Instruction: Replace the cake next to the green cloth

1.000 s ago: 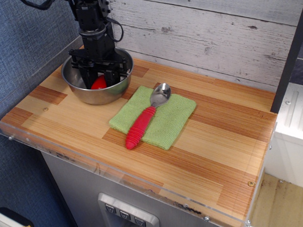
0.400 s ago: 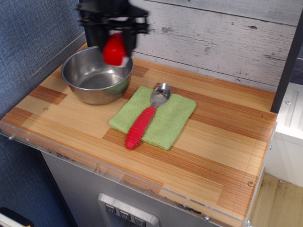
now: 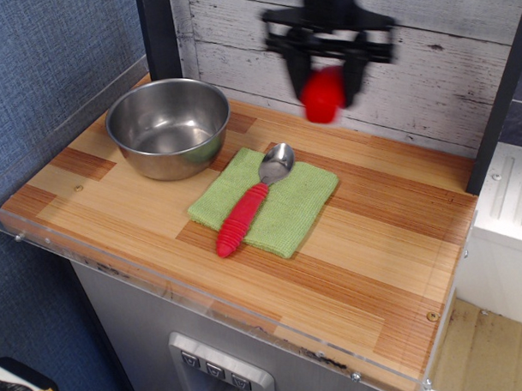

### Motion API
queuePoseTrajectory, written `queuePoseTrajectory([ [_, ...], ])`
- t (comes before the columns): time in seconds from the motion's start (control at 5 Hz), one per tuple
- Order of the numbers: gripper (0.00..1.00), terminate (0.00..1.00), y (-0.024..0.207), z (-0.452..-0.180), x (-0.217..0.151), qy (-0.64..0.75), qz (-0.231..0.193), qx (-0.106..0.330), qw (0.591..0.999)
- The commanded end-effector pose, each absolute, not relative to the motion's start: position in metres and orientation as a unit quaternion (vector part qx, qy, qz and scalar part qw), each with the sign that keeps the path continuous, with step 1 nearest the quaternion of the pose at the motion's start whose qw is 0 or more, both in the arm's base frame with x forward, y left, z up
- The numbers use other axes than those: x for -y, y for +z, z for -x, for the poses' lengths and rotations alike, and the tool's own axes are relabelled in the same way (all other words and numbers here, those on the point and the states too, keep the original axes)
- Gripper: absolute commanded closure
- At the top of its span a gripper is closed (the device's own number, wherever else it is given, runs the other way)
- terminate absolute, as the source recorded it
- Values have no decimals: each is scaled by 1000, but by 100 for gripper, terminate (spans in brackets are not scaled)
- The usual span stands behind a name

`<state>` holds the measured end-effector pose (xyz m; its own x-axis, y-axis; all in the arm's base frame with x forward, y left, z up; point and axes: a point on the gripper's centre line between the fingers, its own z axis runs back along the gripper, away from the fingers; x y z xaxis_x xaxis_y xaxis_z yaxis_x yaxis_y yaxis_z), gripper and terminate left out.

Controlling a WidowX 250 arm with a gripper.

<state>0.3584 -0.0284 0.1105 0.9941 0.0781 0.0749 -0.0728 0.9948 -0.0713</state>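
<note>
The tool (image 3: 327,88) pinches the red cake (image 3: 323,95) high in the air. The green cloth (image 3: 265,200) lies below and to the left, with bare desk (image 3: 390,221) just right of it.

High front view (angled down)

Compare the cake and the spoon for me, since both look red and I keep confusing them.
The cake is a small rounded red lump, blurred here; the spoon is long, with a ribbed red handle and a shiny metal bowl. The cake hangs in the air between the gripper fingers; the spoon lies flat on the green cloth, its handle tip past the cloth's edge. They share the bright red.
</note>
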Motion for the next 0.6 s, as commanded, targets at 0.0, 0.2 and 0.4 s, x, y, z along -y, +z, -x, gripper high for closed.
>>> queuePoseTrajectory([
  [0.0,100,0,95,-358,69,114,15,38,993],
  [0.2,100,0,80,-356,64,111,-5,70,991],
  [0.4,100,0,62,-355,55,101,-10,94,990],
])
